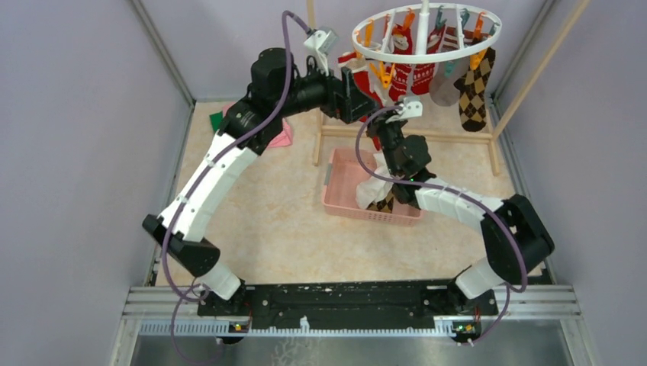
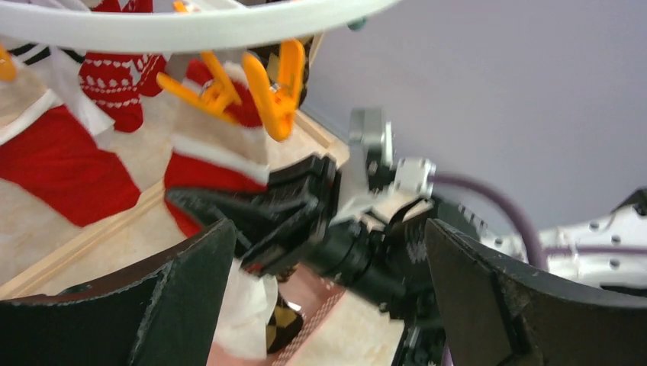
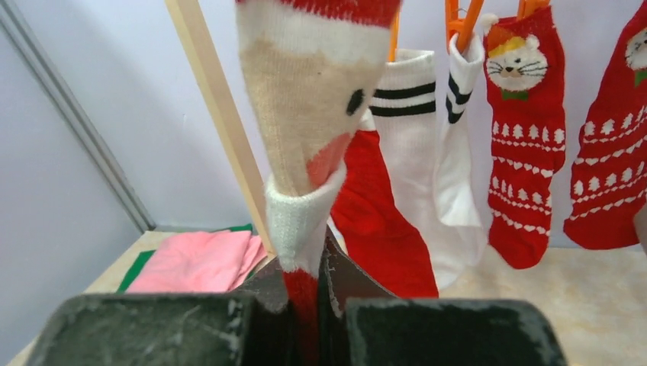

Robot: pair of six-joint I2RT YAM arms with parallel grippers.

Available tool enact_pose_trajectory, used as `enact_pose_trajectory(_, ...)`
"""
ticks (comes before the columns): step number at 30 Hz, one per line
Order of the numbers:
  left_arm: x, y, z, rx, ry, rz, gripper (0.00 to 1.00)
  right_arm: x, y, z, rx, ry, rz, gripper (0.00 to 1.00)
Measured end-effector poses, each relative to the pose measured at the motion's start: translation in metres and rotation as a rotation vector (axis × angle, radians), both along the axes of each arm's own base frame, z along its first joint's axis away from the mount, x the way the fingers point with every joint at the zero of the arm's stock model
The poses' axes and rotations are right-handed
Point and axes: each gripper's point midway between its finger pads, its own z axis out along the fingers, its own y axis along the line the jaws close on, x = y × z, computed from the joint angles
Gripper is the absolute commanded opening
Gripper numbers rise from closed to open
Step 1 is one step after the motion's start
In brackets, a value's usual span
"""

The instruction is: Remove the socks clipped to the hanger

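Observation:
The hanger is a white ring with orange and teal clips, hung at the back of the table. Several socks hang from it: a brown argyle sock, a grey one, red patterned ones and a white one with black stripes. My right gripper reaches up from below and is shut on the lower end of a hanging red, white and beige face sock. My left gripper is open and holds nothing, just under the ring beside an orange clip.
A pink basket below the hanger holds a white sock and an argyle sock. A light wooden rack frame carries the hanger. Folded pink and green cloths lie at the back left. Purple walls close in on both sides.

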Motion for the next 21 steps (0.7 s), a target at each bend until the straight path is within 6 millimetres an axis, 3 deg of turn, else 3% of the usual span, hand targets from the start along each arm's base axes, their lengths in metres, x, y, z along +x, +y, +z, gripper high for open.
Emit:
enact_pose_trajectory(6,-0.028,0.035,0.008,0.034,-0.055,0.018,0.99,-0.031,-0.009,0.033,0.059,-0.032,0.093,0.0)
enact_pose_trajectory(10,-0.021,0.039,0.009,0.033,-0.064,0.035,0.98,-0.056,-0.009,0.062,0.111,-0.054,0.191,0.0)
enact_pose_trajectory(13,-0.009,0.035,0.005,0.038,-0.058,0.043,0.96,-0.071,-0.003,0.072,0.139,-0.045,0.271,0.0)
enact_pose_trajectory(16,-0.001,0.031,-0.003,0.052,-0.055,0.046,0.94,-0.081,0.008,0.068,0.153,-0.012,0.36,0.0)
enact_pose_trajectory(21,0.009,0.036,-0.012,0.074,-0.059,0.062,0.91,-0.094,0.039,0.038,0.149,0.114,0.539,0.0)
